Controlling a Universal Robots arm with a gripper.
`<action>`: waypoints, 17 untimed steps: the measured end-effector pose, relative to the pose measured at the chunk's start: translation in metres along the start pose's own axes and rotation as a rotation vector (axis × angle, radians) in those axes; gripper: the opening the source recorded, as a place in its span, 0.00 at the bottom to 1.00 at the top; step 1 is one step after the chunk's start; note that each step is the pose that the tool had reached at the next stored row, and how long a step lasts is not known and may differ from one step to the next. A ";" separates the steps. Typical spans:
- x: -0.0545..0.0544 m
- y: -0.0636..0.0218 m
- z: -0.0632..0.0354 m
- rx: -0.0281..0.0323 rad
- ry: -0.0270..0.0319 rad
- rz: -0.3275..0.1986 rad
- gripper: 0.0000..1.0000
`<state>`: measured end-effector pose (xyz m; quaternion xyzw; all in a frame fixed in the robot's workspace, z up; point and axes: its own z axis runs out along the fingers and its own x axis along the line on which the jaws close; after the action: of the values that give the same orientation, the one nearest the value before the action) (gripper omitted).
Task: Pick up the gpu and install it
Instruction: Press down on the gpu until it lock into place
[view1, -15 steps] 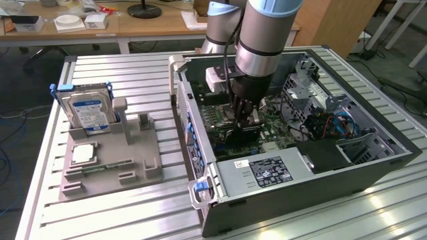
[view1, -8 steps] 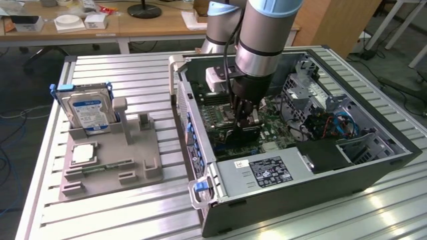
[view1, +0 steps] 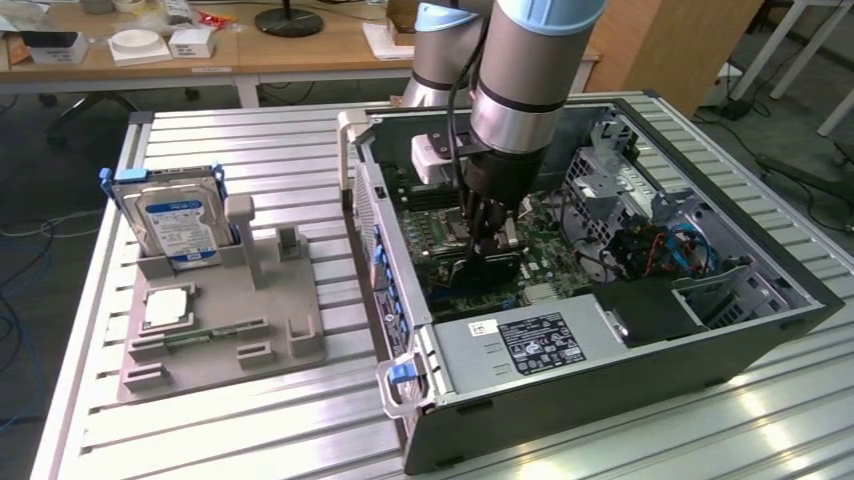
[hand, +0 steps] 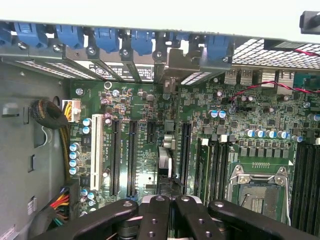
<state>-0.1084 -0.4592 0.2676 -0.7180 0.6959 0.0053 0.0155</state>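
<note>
The arm reaches down into the open computer case (view1: 747, 330), which lies on its side on the slatted metal table (view1: 240, 430); the gripper (view1: 487, 235) hangs low over the green motherboard (view1: 534, 255), between the case's rear wall and the drive bays on the exterior view's right; its jaws are shut and empty, close to the gpu (hand: 165, 165), which in the wrist view appears edge-on as a thin dark card running from between the black linkages of the gripper (hand: 167, 200) toward the row of blue slot clips (hand: 120, 40) at the back of the case; the card's silver bracket end (hand: 175, 60) stands at the rear wall, in line with one of the slot openings; the card stands upright over the motherboard (hand: 145, 150), between the long black expansion slots (hand: 132, 155) on one side and another black slot (hand: 185, 155) on the other; whether its edge is seated in a slot I cannot tell; beyond lie the memory slots (hand: 212, 170) and the bare processor socket (hand: 260, 185); a power supply (view1: 534, 345) with a black label sits at the near end of the case; on the exterior view's left a grey fixture tray (view1: 267, 350) rests on the table, well apart from the case; a silver hard drive (view1: 180, 220) with a blue-white label stands upright in it, and a square chip (view1: 171, 308) and a narrow green memory stick (view1: 200, 337) lie flat on it.
</note>
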 end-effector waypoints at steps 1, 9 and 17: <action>0.000 0.0000 0.0000 0.0000 -0.0002 0.000 0.10; 0.000 0.0084 -0.0001 -0.0004 -0.0006 0.000 0.10; 0.000 0.0115 -0.0051 -0.0502 -0.0019 0.002 0.10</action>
<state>-0.1200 -0.4595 0.2725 -0.7176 0.6961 0.0235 -0.0019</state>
